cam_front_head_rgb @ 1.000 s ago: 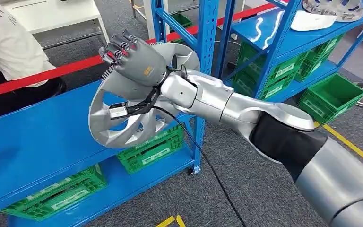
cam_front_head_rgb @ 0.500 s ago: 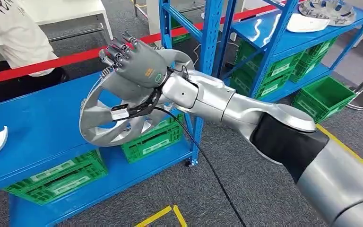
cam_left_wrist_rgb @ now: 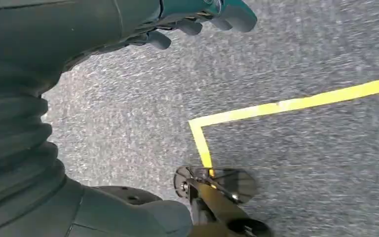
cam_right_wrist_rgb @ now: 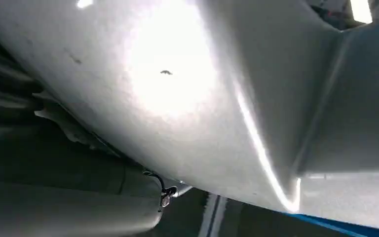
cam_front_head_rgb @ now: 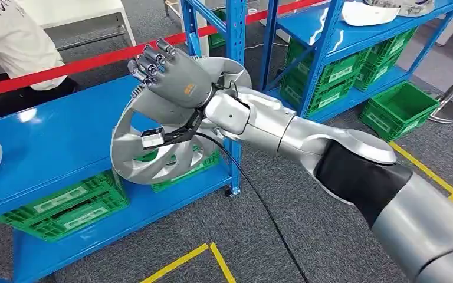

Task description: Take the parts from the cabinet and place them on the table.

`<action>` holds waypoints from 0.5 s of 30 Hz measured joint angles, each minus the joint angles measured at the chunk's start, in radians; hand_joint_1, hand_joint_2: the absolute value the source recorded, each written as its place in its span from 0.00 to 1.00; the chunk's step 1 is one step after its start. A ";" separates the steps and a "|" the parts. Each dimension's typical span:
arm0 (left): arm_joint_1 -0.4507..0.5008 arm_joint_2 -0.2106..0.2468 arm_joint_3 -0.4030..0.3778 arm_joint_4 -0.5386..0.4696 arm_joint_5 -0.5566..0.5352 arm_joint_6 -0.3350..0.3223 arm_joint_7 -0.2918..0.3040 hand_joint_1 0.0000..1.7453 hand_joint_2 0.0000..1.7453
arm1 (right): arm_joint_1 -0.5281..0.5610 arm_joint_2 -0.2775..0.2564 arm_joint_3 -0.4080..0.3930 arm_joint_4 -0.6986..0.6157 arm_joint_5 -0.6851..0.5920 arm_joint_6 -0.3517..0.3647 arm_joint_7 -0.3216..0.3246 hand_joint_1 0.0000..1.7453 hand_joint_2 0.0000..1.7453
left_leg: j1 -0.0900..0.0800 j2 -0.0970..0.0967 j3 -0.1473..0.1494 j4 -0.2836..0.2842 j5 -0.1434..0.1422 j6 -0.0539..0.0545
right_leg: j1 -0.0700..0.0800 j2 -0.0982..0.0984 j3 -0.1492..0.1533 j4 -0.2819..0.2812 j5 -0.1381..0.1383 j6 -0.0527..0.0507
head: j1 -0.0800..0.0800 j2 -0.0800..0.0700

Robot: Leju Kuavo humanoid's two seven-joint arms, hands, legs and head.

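Wheel cover (cam_front_head_rgb: 153, 150): silver, smooth, satin sheen, strong glare patch in right wrist view; right hand (cam_front_head_rgb: 174, 79) gripping it has matt grey shell. Blue shelf (cam_front_head_rgb: 53, 141) behind it: glossy painted metal. Floor carpet (cam_front_head_rgb: 283, 218) below: rough grey weave.

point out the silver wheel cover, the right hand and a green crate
silver wheel cover (cam_front_head_rgb: 131, 160): head view, on its lower rim.
right hand (cam_front_head_rgb: 174, 79): head view, on the grey back of the hand.
green crate (cam_front_head_rgb: 400, 115): head view, on the rim of the crate standing on the floor.
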 joint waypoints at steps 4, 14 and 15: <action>-0.002 0.000 0.006 0.000 0.002 0.001 -0.004 0.00 1.00 | -0.001 0.004 -0.005 0.000 0.000 -0.002 -0.003 1.00 1.00 | -0.013 -0.006 0.117 -0.188 -0.033 0.025 | -0.001 -0.003 -0.007 -0.007 0.031 0.022 | 0.001 0.000; -0.004 -0.002 0.010 0.002 0.002 -0.003 -0.007 0.00 1.00 | 0.004 0.009 -0.007 0.008 0.000 -0.008 -0.007 1.00 1.00 | -0.011 0.002 -0.001 -0.196 0.079 0.070 | -0.002 0.000 -0.058 0.280 -0.128 0.049 | 0.002 0.000; -0.005 -0.003 0.010 0.003 0.002 -0.003 -0.007 0.00 1.00 | 0.004 0.009 -0.008 0.010 0.000 -0.010 -0.007 1.00 1.00 | -0.011 0.002 -0.019 -0.191 0.089 0.067 | -0.002 0.000 -0.014 0.229 -0.089 0.047 | 0.002 0.000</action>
